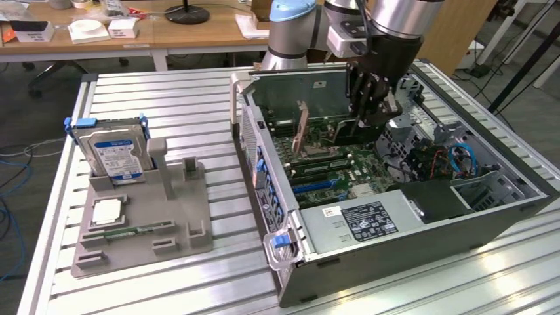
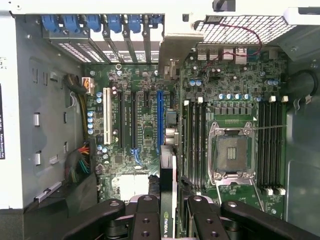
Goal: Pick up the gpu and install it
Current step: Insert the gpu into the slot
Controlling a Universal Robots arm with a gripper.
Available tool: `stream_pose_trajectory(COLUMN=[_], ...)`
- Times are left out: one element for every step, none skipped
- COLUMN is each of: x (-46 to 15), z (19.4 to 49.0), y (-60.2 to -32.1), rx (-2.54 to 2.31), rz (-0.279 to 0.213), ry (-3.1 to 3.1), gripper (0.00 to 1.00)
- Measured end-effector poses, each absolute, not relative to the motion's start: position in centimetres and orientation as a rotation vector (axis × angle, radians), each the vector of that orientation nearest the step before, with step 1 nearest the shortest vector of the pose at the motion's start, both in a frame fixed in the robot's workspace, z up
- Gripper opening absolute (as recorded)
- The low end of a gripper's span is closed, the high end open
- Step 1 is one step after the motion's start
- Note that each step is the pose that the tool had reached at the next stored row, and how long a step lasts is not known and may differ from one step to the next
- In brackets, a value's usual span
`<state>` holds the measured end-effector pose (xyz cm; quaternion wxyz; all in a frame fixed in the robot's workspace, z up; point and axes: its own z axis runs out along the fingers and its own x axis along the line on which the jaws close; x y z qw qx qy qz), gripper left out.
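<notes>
My black two-fingered gripper (image 1: 369, 121) is down inside the grey metal tower case (image 1: 249, 131), which lies open on its side on the slatted aluminium table (image 1: 166, 98). My fingers (image 2: 146, 220) are clamped on the gpu (image 2: 166, 222), a thin dark circuit card that the wrist view shows edge-on, running away from my grip toward the case's rear wall. Its silvery end bracket (image 2: 172, 55) sits close against that wall, beside the row of blue plastic latches (image 2: 92, 22).

The card's edge runs just beside the long blue expansion slot (image 2: 159, 120). Past that slot, the black slots (image 2: 130, 120) and the white one (image 2: 106, 117) lie low and bare, so there is open room there. On the card's other side, the black memory slots (image 2: 192, 145) crowd close, with the open silver processor socket (image 2: 231, 152) beyond them. I cannot tell whether the card's lower edge touches the green board (image 2: 235, 80).

In the exterior view, grey metal framing (image 1: 411, 108) stands just beside my fingers on the right.
</notes>
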<state>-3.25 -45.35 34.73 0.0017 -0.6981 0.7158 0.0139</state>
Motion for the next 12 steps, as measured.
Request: stream_pose_trajectory(x=[-3.3,-3.3,-3.3,-3.3,-3.2,-3.2,-3.2,-3.3,-3.3,-3.3,-3.3,-3.3], z=[34.6,34.5,34.4,34.2,34.1,34.0,33.9,33.7,33.6,33.5,33.4,33.3], y=[-45.4,-45.4,-45.4,-45.4,-45.4,-45.4,-45.4,-45.4,-45.4,-45.4,-45.4,-45.4], rx=[-2.191,-2.191,-2.191,-2.191,-2.191,-2.192,-2.192,-2.192,-2.192,-2.192,-2.192,-2.192], rz=[0.044,0.043,0.043,0.043,0.042,0.042,0.042,0.041,0.041,0.041,0.040,0.040], ry=[2.246,2.247,2.247,2.247,2.247,2.247,2.247,2.247,2.248,2.248,2.248,2.248], gripper=[0.26,0.26,0.26,0.26,0.26,0.26,0.26,0.26,0.26,0.26,0.26,0.26])
